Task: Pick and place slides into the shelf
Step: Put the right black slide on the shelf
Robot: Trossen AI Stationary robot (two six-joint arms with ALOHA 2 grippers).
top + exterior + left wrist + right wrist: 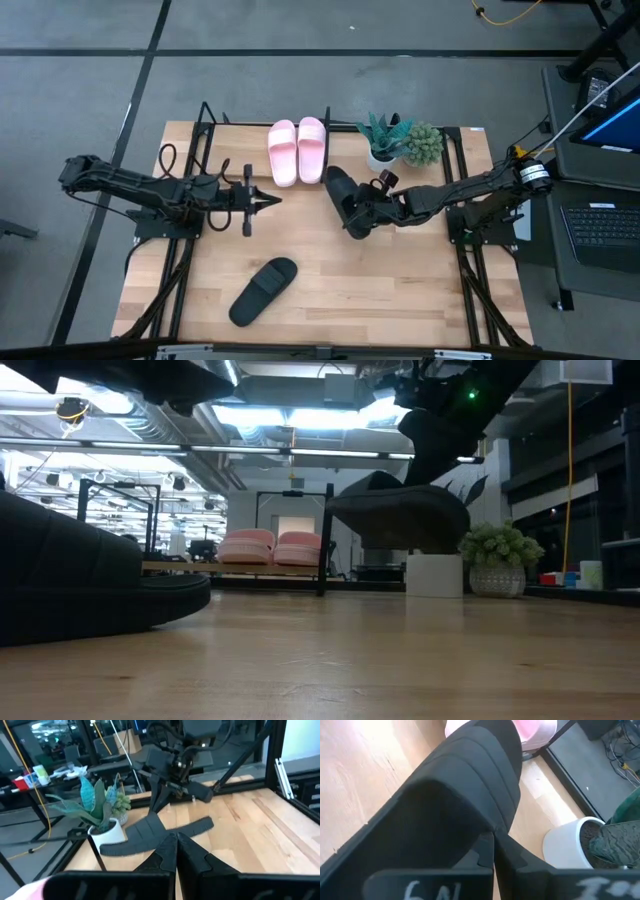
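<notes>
I hold the right gripper clamped on a black slide, lifted at 4 o'clock of the pink slides on the shelf. Left gripper together, empty.

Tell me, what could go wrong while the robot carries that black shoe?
The right gripper holds the black slide in the air, seemingly just by its strap, so it might slip and fall. The slide hangs near the potted plants, so a swing could knock one over. The pink slides already sit on the shelf, and a careless landing could bump them.
</notes>
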